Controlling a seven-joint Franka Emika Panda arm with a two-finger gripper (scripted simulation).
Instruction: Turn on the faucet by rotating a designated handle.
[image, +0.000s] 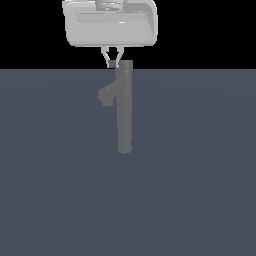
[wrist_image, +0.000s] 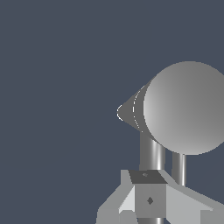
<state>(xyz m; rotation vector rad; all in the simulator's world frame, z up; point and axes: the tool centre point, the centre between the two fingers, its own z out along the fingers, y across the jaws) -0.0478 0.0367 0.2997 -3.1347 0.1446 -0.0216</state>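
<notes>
Standing: the faucet (image: 124, 110) is a tall, thin grey post. It stands up straight on the dark blue-grey floor (image: 200, 190), near the middle of the exterior view.
Spout: a short, fat stub (image: 106, 95) sticks out of the post partway down, on the exterior view's left.
Claw: the claw (image: 112, 61) hangs from the big white robot hand (image: 110, 22) at the top of the exterior view. Its two thin fingers come down in a V shape. The tips end right beside the top of the faucet, on the spout's side.
Claw state: the tips are very close together with something small and dark between them. I cannot tell if they are squeezing it or only near it.
Only the exterior view shows: the whole post from top to floor, and the robot hand above it.
Only the wrist view shows: the faucet's round cap (wrist_image: 188, 107), seen from above as a big grey disc, with the post tapering away below it like a cone.
Handle: in the wrist view a shiny light-grey rod (wrist_image: 152, 153) runs from under the cap straight to the claw's fingers (wrist_image: 131, 203). It passes behind a grey finger pad (wrist_image: 148, 197). This looks like the handle.
Second rod: a thinner rod (wrist_image: 178, 168) runs just beside it — I cannot tell what it is.
</notes>
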